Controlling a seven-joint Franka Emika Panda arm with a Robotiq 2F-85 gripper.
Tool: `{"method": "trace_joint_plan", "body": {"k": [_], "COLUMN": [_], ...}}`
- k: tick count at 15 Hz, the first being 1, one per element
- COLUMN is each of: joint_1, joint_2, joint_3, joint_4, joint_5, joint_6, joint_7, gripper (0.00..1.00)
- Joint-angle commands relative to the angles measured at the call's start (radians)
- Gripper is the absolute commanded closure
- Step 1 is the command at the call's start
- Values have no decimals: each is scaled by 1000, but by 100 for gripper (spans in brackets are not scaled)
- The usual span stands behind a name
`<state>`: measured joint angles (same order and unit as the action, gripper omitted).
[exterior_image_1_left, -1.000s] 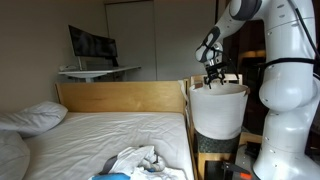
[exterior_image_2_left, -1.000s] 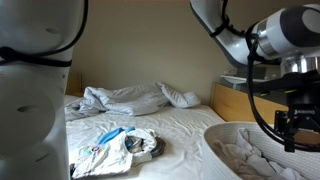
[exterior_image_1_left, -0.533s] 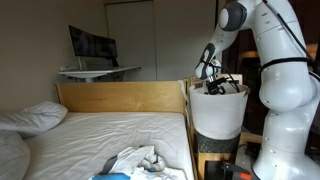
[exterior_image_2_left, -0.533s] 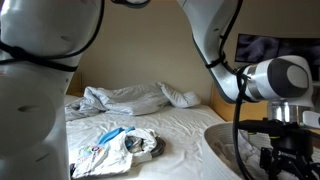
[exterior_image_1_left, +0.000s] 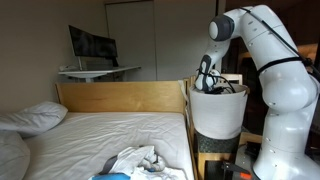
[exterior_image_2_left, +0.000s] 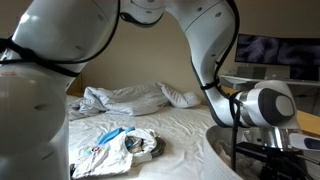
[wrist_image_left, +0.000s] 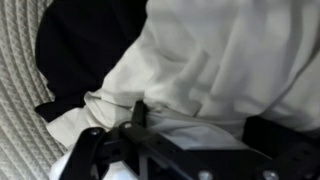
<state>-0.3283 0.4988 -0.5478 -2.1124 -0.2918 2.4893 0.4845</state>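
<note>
**In the basket beside the bed: claw down on the laundry**

Beside the light wooden bed frame (exterior_image_1_left: 120, 97) stands the tall white woven laundry basket (exterior_image_1_left: 218, 112), and your gripper (exterior_image_1_left: 208, 84) sits just inside its rim. In the wrist view the crumpled cream cloth (wrist_image_left: 230, 70) lies right under the claw, over a black garment (wrist_image_left: 85, 50). The claw is wide apart. Centre on one thick fold, keep off the woven wall, and grip firmly before lifting.

Dim warm indoor light, soft shadows, blurred wrist view
</note>
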Motion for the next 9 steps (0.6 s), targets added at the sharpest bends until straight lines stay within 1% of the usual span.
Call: {"method": "trace_joint_plan", "body": {"k": [1,9], "joint_1": [26,47], "joint_2": [46,-1], "joint_3": [-52,-96], "joint_4": [3,14], "joint_5": [-25,-14], "joint_6": [70,8], "joint_7": [37,-11], "gripper": [31,84]}}
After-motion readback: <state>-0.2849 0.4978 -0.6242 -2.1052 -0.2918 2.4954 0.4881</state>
